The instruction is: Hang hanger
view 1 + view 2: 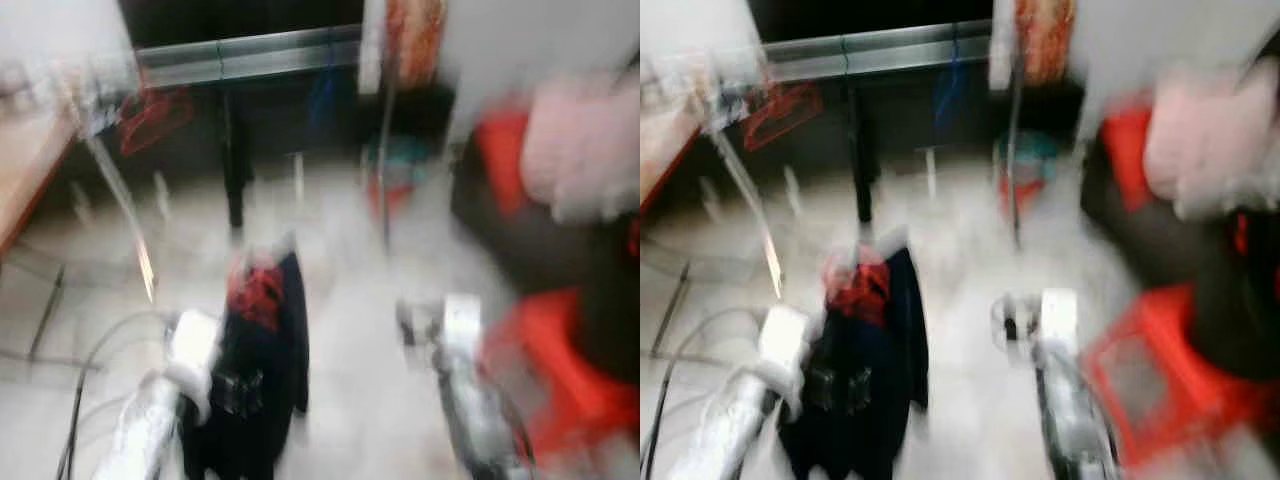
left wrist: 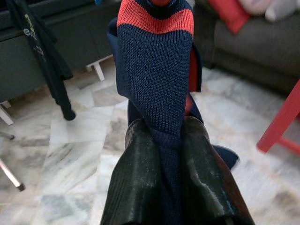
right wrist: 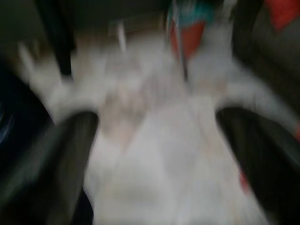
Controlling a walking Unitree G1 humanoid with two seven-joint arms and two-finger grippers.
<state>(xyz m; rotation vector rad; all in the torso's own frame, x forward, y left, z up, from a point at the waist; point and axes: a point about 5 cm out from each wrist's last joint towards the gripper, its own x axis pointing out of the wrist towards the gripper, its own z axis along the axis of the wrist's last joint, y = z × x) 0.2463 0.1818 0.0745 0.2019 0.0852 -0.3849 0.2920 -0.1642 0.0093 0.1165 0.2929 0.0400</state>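
My left claw (image 2: 164,154) pinches the navy garment (image 2: 157,70) for carrying to the far rail (image 1: 250,55); right claw (image 3: 154,154) gapes empty.

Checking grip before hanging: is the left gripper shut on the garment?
Shut: left gripper fingers pinch the navy garment.

You see a navy knit garment (image 2: 157,89) with an orange-red band near its collar, pinched between the black fingers (image 2: 136,183) of your left hand (image 2: 164,140). The floor (image 2: 70,154) is pale veined marble, the stool (image 1: 560,370) red, and the sofa (image 2: 253,51) dark grey.
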